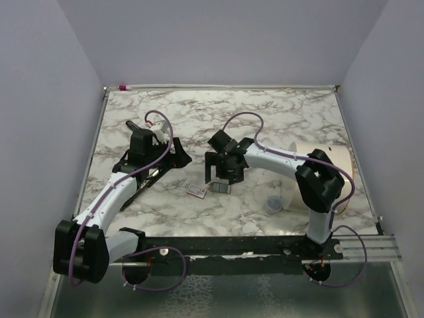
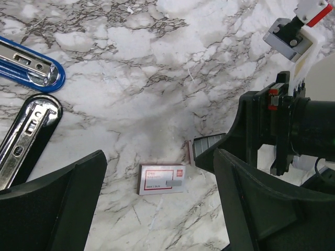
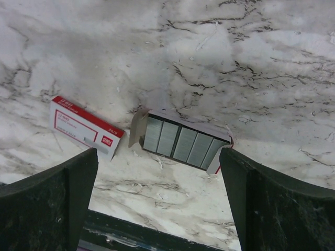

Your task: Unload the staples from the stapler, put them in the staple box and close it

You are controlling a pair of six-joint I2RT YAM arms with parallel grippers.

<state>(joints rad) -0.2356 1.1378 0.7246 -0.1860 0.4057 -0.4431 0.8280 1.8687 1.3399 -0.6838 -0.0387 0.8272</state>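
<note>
The right pincer (image 3: 157,162) is hanging with its jaws spread wide and gripping nothing. It is directly above the staples (image 3: 180,142), which are lying as silvery strips packed side by side in an open card tray (image 3: 136,127). Just beside the tray, a white-and-red box sleeve (image 3: 86,127) is lying flat. The left pincer (image 2: 159,167) is likewise gaping and empty, pointing across at that tray and at the right arm.

The stapler (image 2: 26,138), black with a silvery plate, is lying opened out at the edge of the left wrist view, well apart from the right pincer. A blue-and-silver piece (image 2: 31,65) is sitting just beside it. I cannot tell whether the two are joined, or whether any strip is sitting inside.

Closing on the tray is likely risking a crushed card wall and scattered or snapped strips. With the two arms working this near each other, a careless reach is inviting a knock. The stapler is so far to one side that a grab could clip the blue piece instead.

The tabletop (image 1: 285,119) is looking smooth, a marble pattern on which small things would probably slide. A cream roll (image 1: 336,158) and a small clear cup (image 1: 273,204) are standing at the right, and plain pale walls (image 1: 218,40) are closing in three sides.
</note>
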